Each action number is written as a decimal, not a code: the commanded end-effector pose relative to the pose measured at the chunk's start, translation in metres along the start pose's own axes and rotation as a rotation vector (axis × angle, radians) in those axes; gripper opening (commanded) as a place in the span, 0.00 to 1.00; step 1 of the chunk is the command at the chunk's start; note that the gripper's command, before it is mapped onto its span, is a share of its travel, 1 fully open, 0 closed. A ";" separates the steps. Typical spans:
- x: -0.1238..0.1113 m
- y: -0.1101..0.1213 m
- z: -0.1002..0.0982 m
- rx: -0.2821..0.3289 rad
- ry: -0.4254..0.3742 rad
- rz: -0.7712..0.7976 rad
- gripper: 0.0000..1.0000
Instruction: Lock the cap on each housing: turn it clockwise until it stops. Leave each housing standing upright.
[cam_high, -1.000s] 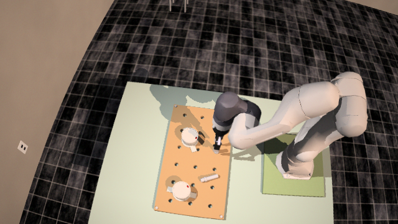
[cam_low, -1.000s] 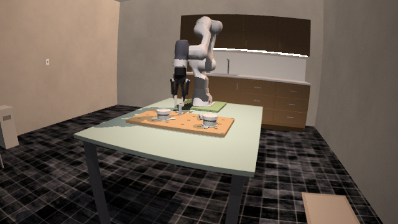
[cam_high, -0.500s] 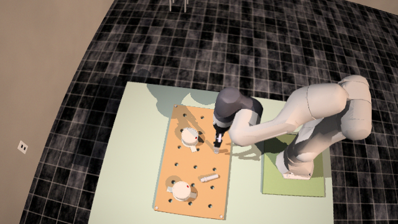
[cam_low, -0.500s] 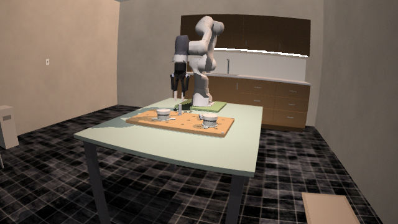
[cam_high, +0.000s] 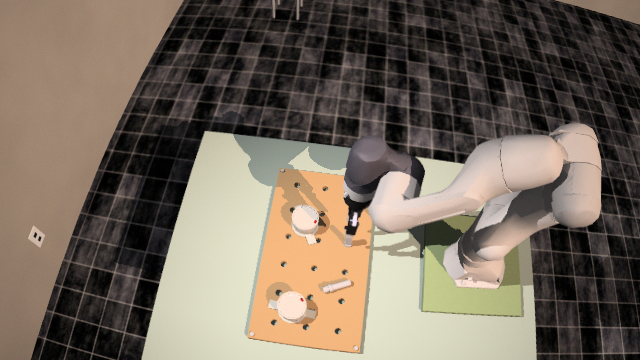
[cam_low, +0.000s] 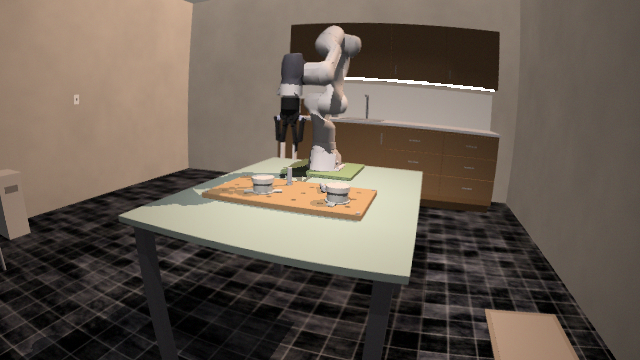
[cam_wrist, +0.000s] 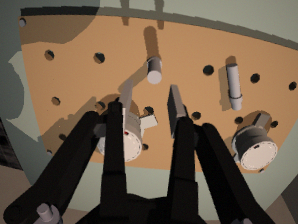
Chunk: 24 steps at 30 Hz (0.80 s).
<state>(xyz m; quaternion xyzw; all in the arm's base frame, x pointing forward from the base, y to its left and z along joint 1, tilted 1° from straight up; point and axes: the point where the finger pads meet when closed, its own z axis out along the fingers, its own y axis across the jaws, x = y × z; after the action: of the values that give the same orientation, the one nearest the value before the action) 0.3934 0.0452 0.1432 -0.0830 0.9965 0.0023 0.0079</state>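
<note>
Gripper (cam_low: 289, 134) hangs high above board (cam_high: 280, 280), fingers partly closed, empty. Risk: descending off-centre could tip the near housing (cam_high: 305, 221) or the standing pin (cam_wrist: 154, 70).

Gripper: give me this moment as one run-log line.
gripper: partly open, empty, above pegboard | upright peg: free below fingers | housing nearest gripper: upright, cap on | other housing: upright, cap on
</note>
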 end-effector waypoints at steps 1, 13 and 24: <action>0.002 0.002 -0.002 -0.005 0.006 -0.006 0.36; 0.005 0.087 -0.003 -0.007 0.005 -0.266 0.36; 0.017 0.141 -0.003 -0.008 0.005 -0.437 0.36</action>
<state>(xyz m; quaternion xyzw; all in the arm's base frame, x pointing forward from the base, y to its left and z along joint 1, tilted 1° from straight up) 0.3548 0.1800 0.1468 -0.2828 0.9592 0.0006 0.0077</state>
